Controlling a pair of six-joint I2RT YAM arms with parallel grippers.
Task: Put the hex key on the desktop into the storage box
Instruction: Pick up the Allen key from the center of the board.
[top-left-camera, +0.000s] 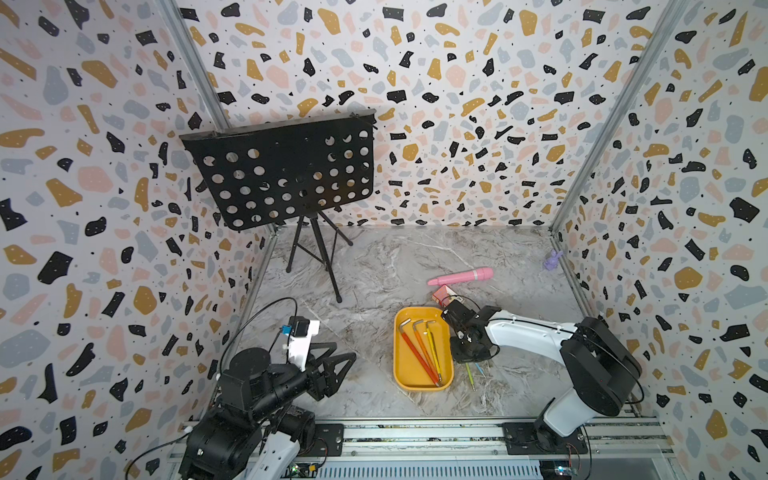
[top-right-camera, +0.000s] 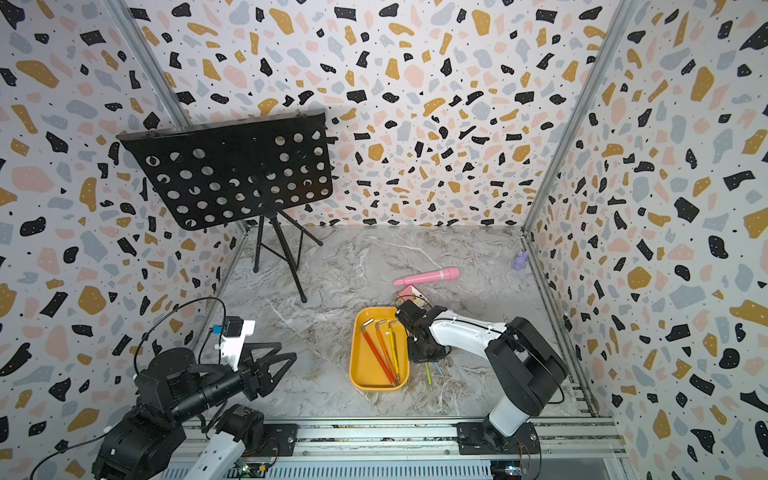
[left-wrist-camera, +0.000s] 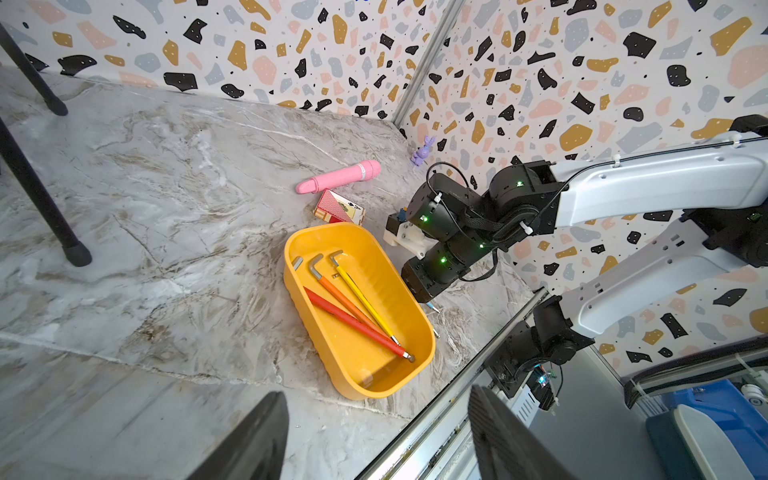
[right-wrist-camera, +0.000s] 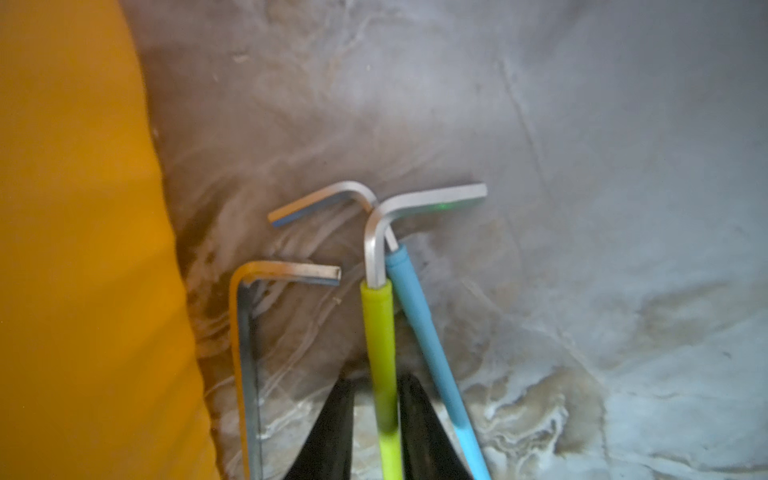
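The yellow-orange storage box (top-left-camera: 409, 368) (top-right-camera: 362, 365) (left-wrist-camera: 374, 365) lies on the marble desktop (top-left-camera: 374, 266) and holds a red, an orange and a yellow hex key (top-left-camera: 432, 349). Just right of it a green hex key (right-wrist-camera: 380, 332) (top-left-camera: 470, 376), a blue one (right-wrist-camera: 424, 328) and a bare metal one (right-wrist-camera: 245, 353) lie on the desktop beside the box wall (right-wrist-camera: 83, 249). My right gripper (right-wrist-camera: 377, 380) (top-left-camera: 467, 359) points down with its jaws slightly open around the green key's sleeve. My left gripper (left-wrist-camera: 376, 392) (top-left-camera: 345, 351) hovers open and empty at the near left.
A pink cylinder (top-left-camera: 461, 276) and a small pink-and-cream box (top-left-camera: 442, 294) lie just behind the storage box. A purple figure (top-left-camera: 552, 259) sits by the right wall. A black music stand (top-left-camera: 286, 174) on a tripod occupies the back left. A metal rail (top-left-camera: 415, 432) runs along the front.
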